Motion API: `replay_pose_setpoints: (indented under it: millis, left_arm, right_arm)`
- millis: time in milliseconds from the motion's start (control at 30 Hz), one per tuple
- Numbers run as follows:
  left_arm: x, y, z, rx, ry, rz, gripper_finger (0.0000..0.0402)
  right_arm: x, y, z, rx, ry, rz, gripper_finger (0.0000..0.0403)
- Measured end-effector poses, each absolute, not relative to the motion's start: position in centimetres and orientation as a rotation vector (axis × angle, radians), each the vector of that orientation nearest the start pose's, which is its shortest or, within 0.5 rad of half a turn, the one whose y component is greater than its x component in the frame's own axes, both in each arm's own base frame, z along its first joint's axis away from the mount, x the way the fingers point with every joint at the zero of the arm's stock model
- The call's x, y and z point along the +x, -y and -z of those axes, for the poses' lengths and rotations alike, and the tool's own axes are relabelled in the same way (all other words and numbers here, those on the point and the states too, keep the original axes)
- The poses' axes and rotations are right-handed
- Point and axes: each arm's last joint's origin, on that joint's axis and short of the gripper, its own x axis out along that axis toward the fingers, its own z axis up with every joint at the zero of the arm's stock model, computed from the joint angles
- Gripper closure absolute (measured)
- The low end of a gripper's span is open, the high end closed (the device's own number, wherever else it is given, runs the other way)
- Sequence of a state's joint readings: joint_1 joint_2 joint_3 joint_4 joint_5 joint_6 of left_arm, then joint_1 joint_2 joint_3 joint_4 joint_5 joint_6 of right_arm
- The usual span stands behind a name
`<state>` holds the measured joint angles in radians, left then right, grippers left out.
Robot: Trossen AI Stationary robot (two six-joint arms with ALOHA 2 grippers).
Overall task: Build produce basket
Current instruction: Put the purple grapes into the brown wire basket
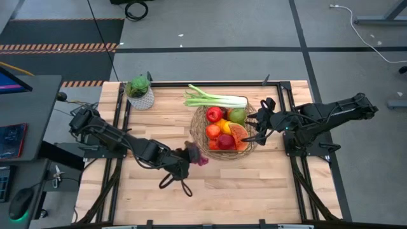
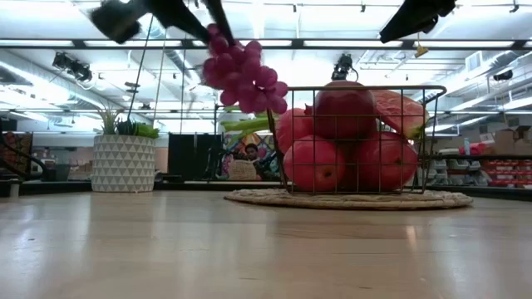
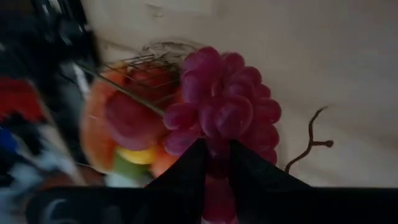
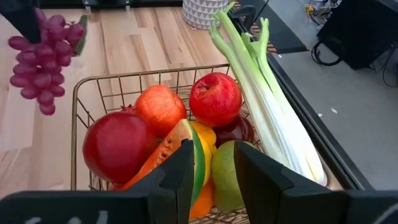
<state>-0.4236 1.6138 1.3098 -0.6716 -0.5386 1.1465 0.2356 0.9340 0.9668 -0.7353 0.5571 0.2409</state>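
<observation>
Purple grapes [image 1: 197,155] in left pincer [image 1: 189,154], airborne

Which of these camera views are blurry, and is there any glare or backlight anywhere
Left wrist view: soft throughout, the grapes held by the left gripper fairly readable, the basket behind them smeared. Low view: bright ceiling lights backlight the scene, so the arms overhead read as dark silhouettes. Right wrist view: sharp on the leek. High view: evenly lit.

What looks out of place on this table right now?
The leek lies across the basket's far rim, its green end sticking out past the wire instead of sitting inside. The grapes hang in the left gripper just outside the basket, clear of the table. Nothing looks spilled or damaged.
</observation>
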Motion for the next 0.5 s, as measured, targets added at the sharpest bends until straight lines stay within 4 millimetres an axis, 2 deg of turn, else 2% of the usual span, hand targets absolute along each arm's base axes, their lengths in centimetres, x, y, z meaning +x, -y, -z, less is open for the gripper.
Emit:
replay_pose_setpoints:
  millis: [233, 500]
  left_arm:
    - [31.8, 12.3, -27.9, 1.917, -0.783, 0.525, 0.034]
    - [32.5, 12.6, -28.6, 2.145, -0.671, 0.559, 0.034]
  right_arm:
    - [17.3, -2.9, -32.2, 0.012, -0.617, 0.393, 0.0283]
    - [17.0, -3.8, -32.1, 0.062, -0.614, 0.365, 0.0283]
